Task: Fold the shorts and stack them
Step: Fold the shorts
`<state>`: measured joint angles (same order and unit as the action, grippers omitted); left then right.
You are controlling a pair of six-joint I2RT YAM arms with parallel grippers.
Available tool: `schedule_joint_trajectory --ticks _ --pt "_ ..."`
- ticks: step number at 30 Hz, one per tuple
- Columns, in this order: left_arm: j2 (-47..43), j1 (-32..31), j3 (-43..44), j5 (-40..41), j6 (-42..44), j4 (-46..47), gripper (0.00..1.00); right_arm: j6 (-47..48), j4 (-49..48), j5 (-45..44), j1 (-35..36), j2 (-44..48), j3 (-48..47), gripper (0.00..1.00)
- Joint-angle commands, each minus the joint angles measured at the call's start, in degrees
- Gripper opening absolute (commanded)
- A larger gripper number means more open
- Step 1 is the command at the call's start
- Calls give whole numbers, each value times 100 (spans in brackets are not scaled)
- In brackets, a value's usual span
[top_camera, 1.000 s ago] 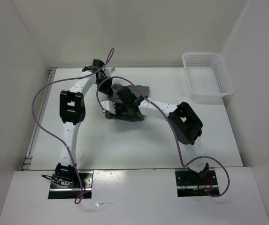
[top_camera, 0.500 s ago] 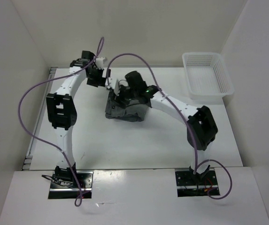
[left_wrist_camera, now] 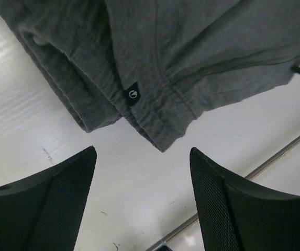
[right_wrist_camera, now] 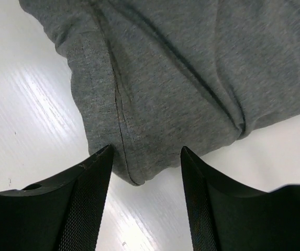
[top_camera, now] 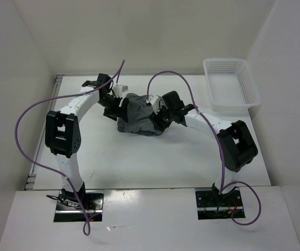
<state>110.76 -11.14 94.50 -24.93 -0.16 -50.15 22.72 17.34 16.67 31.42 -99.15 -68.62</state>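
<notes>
The grey shorts [top_camera: 138, 116] lie folded in a bundle on the white table, mid-back. My left gripper [top_camera: 117, 104] is open at the bundle's left edge, and in the left wrist view [left_wrist_camera: 142, 159] a hemmed corner with a small black tag [left_wrist_camera: 133, 94] lies just ahead of the empty jaws. My right gripper [top_camera: 159, 116] is open at the bundle's right edge. In the right wrist view [right_wrist_camera: 145, 157] a folded grey corner [right_wrist_camera: 139, 115] sits between the fingertips, not gripped.
A white mesh basket [top_camera: 230, 86] stands at the back right corner. White walls close in the table at the back and both sides. A metal strip [left_wrist_camera: 275, 157] runs along the table edge near the left gripper. Purple cables loop over both arms.
The shorts have been folded over into a bundle. Both grippers have come off the top of the fabric and now sit open at its left and right edges.
</notes>
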Motion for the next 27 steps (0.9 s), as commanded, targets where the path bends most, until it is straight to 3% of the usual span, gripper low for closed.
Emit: schedule_joint_trajectory --ticks 1,3,14,18,23,27 --pt "156 51 -54 -345 16 -144 80 -92 -196 -85 48 212 24 60" --pt "349 -2 16 -399 16 -144 84 -92 -196 -146 48 274 164 60" --pt "973 -240 77 -267 16 -144 85 198 -20 -146 48 959 823 61" --pt "1088 -459 130 -285 16 -249 79 -30 -196 -67 109 959 990 64" --pt "1395 -460 341 -399 16 -250 64 -321 -758 -400 110 609 1061 69" --pt "1396 -460 526 -337 16 -311 39 -479 -820 -691 110 195 930 69"
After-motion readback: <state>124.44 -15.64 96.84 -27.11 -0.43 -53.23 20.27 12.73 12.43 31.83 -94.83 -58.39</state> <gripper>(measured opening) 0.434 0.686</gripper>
